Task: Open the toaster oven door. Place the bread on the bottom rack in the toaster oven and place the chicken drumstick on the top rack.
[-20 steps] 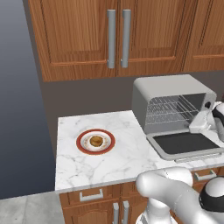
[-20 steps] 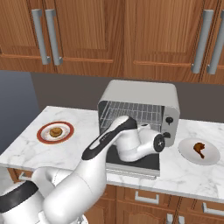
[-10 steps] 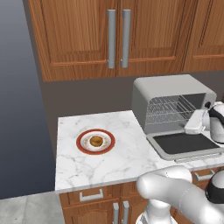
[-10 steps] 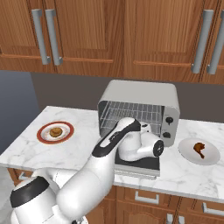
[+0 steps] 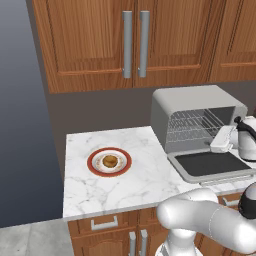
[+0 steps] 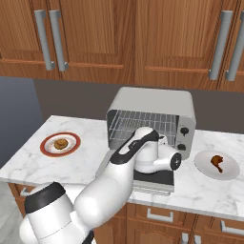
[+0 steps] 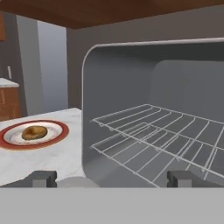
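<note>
Hand view shows the pincer [image 7: 109,178] spread wide, empty, before the open toaster oven [image 7: 153,109]. The bread [image 5: 110,161] sits on its plate [image 5: 93,165], well left; approach from above, grip gently.

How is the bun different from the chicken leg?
The bread is round and golden-brown; the chicken drumstick is long and orange-brown with a narrow end. The bread sits on a red-rimmed plate left of the toaster oven; the drumstick sits on a plain white plate to its right. Both are small and still outside the oven.
</note>
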